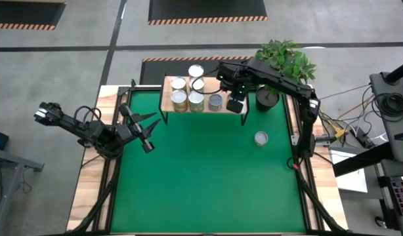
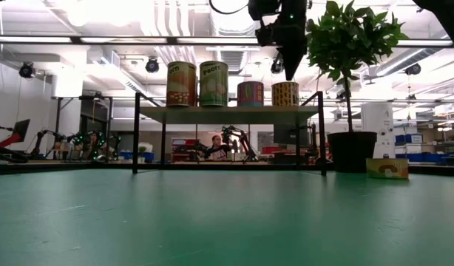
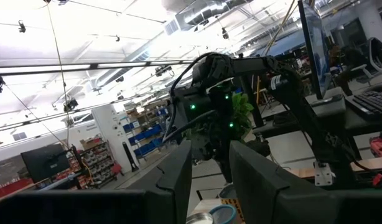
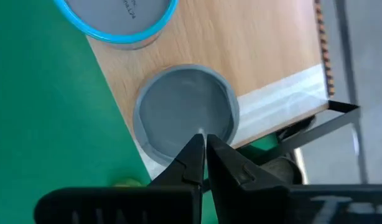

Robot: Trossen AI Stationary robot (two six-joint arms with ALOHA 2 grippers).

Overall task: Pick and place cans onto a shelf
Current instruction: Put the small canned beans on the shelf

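The shelf [image 1: 188,110], a light-wood board on thin black legs, stands at the table's far edge with several cans on it. The rightmost is a grey-topped can [image 4: 185,112] at the board's near right corner, beside a blue-rimmed can [image 4: 116,18]. My right gripper [image 4: 203,142] hangs shut just above the grey-topped can, pointing steeply down; in the low view its tip [image 2: 290,72] is clear of the can [image 2: 285,94]. One more can [image 1: 261,138] stands alone on the green mat. My left gripper [image 3: 209,171] waits open at the table's left side.
A potted plant [image 1: 287,62] stands right of the shelf at the far right corner, close to my right arm. The green mat [image 1: 201,177] lies bare from the shelf to the near edge, apart from the lone can.
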